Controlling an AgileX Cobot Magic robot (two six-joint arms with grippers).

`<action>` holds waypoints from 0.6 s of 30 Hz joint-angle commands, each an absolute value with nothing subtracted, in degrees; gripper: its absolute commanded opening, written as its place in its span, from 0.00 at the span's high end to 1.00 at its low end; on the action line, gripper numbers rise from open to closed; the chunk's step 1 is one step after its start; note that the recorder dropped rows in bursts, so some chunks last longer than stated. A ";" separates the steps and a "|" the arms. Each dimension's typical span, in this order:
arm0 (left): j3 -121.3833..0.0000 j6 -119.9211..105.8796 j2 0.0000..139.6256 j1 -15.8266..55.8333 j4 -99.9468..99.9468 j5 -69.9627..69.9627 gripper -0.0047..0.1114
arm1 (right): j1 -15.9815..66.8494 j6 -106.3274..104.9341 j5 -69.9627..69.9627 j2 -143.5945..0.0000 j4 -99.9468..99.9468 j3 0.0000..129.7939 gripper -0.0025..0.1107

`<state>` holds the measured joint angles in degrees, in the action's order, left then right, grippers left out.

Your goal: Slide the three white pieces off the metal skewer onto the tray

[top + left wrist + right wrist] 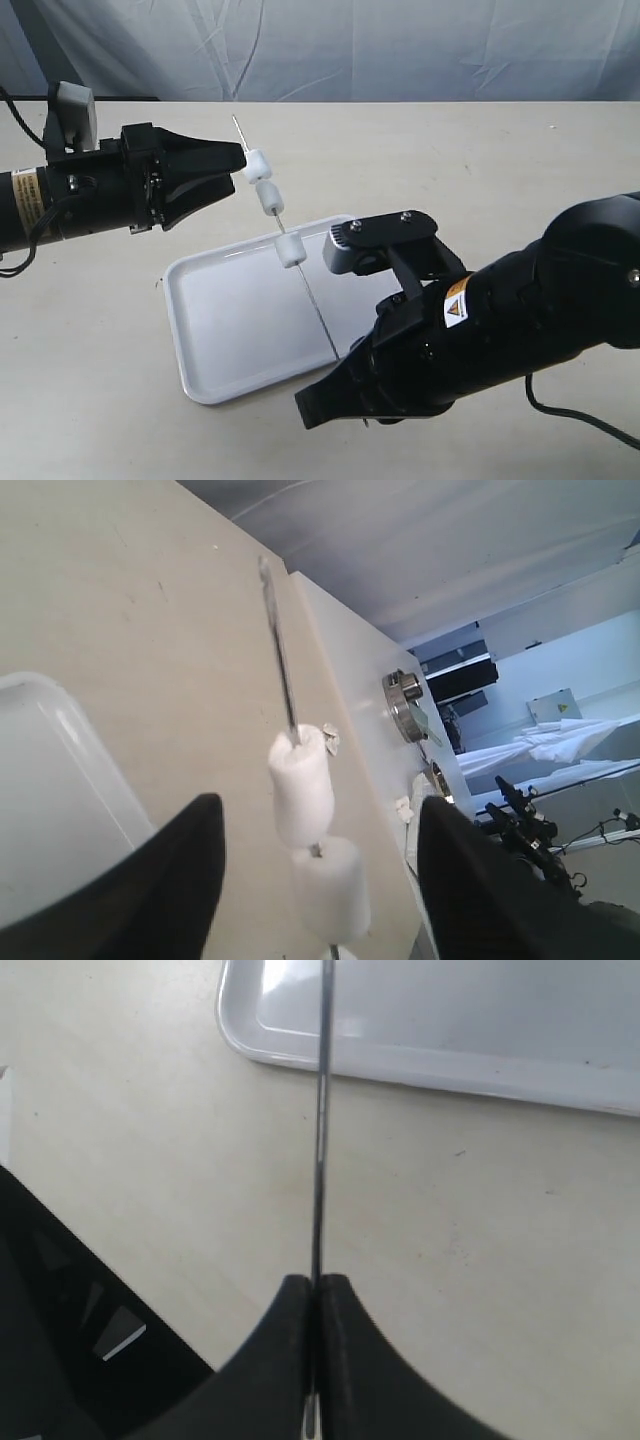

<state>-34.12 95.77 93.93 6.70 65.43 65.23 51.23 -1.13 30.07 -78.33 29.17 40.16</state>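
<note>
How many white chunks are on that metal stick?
3, all threaded on the skewer: the top piece and second piece close together at the open left gripper, the third piece lower down. None seems hidden.

Two black robot arms reach toward each other from opposite sides. The left arm (80, 195) lies nearly level, its wrist straight. The left gripper (240, 166) points toward the middle, its jaws spread wide, with one dark finger (185, 880) on either side of the metal skewer (318, 312) and neither touching it. The right arm (540, 300) slopes down from the right. The right gripper (318, 1295) has its jaws pressed together, pinching the skewer's lower end and holding it tilted.
</note>
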 commanded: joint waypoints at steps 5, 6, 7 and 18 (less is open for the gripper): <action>-34.30 94.28 94.25 6.47 63.17 65.39 0.48 | 51.43 -4.09 30.09 -77.80 30.79 40.07 0.98; -34.30 94.28 94.25 6.47 63.17 65.39 0.48 | 51.43 -4.49 30.09 -77.80 31.25 40.07 0.98; -34.30 94.28 94.25 6.47 63.27 65.51 0.48 | 51.43 -4.49 30.09 -77.80 31.25 40.07 0.98; -34.30 94.38 94.25 6.47 65.16 66.97 0.53 | 51.43 -7.05 30.09 -77.80 33.14 40.07 0.98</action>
<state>-34.12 94.61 94.06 6.70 64.99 66.34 51.23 -6.09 30.40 -78.33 32.61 40.16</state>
